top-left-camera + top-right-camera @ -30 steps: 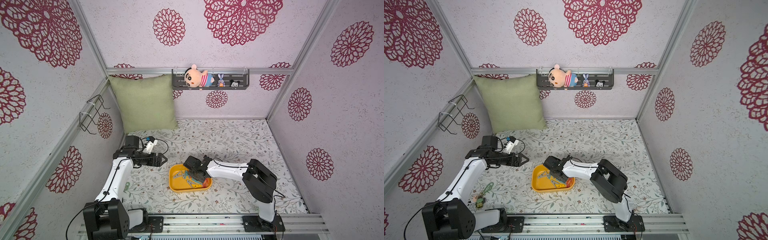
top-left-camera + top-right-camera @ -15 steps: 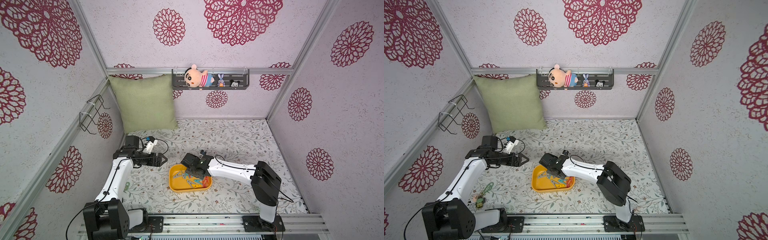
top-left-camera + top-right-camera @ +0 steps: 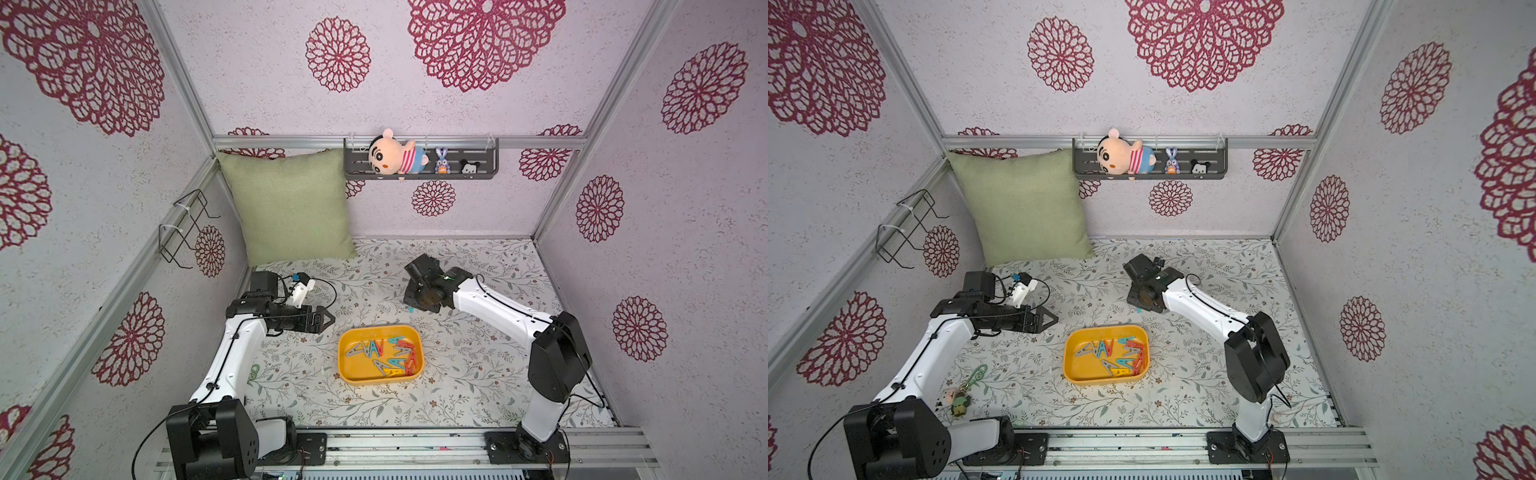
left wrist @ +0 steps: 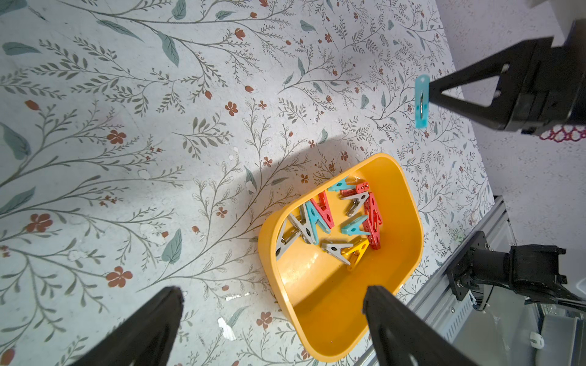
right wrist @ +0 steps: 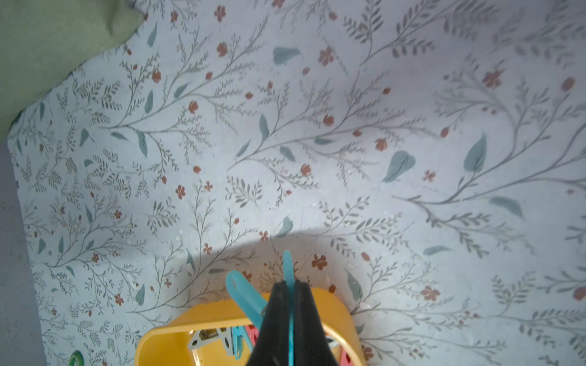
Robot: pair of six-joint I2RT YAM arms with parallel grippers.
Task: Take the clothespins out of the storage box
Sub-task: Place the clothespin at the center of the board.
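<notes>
**STATUS: ONE CLOTHESPIN LIFTED CLEAR, REMAINDER IN STORAGE BOX**

**1. Bench.** The bench [image 3: 478,374] is covered with a pale floral print. A green cushion [image 3: 291,208] leans in its rear left corner.

**2. Storage box.** The storage box [image 3: 353,372] is a shallow yellow tray with rounded corners and low walls. It sits flat on the bench, near the front and between the two arms. Both top views show it [image 3: 1079,370].

**3. Left pincer.** The left pincer [image 3: 328,320] hovers above the bench, just beside the rear left corner of the box. Its jaws are spread wide and hold nothing. In the left wrist view its black fingertips [image 4: 171,294] stand far apart.

**4. Right pincer.** The right pincer [image 5: 287,285] is closed tight. It is raised above the bench behind the box, clear of the rim.

**5. Clothespins.** The clothespins [image 4: 333,221] are small A-shaped plastic clips in grey, teal and red, plus one yellow. They lie in a loose, overlapping heap across the rear and right part of the box floor.

**6. Held clothespin.** One teal clothespin [image 4: 421,101] is clamped by one leg between the right jaws. Its other leg [image 5: 245,296] splays out to the side.
</notes>
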